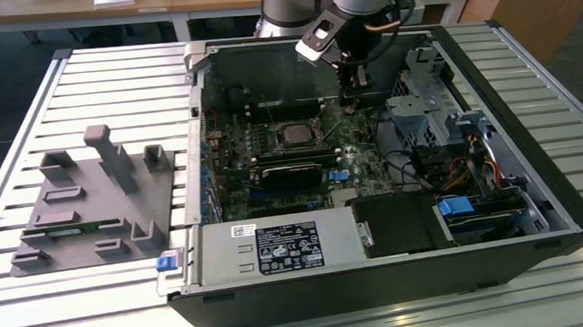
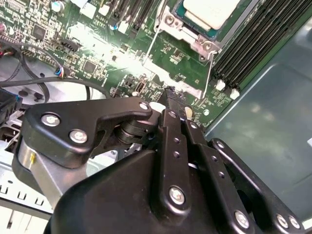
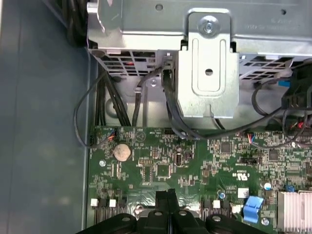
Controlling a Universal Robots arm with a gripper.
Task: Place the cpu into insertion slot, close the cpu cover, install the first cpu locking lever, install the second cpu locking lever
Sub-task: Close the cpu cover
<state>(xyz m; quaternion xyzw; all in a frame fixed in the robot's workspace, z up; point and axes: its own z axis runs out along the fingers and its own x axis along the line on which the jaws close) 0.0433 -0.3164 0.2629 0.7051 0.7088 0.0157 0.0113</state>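
Cpu seated, cover down, levers apparently not latched.
Counted, large to small: one computer case (image 1: 380, 291), one motherboard (image 3: 161, 170), one gripper (image 2: 173, 95), one cpu cover (image 2: 195, 41), one insertion slot (image 1: 274, 139), one cpu (image 2: 209, 9), two thin locking levers (image 2: 150, 46). The cpu sat in the slot and the cover looked to lie flat around it; both levers seemed to stand free, so I judged the latching was left. In the exterior view the cpu lay at about 8 o'clock from the gripper. The fingers were pressed together, nothing seen between them.
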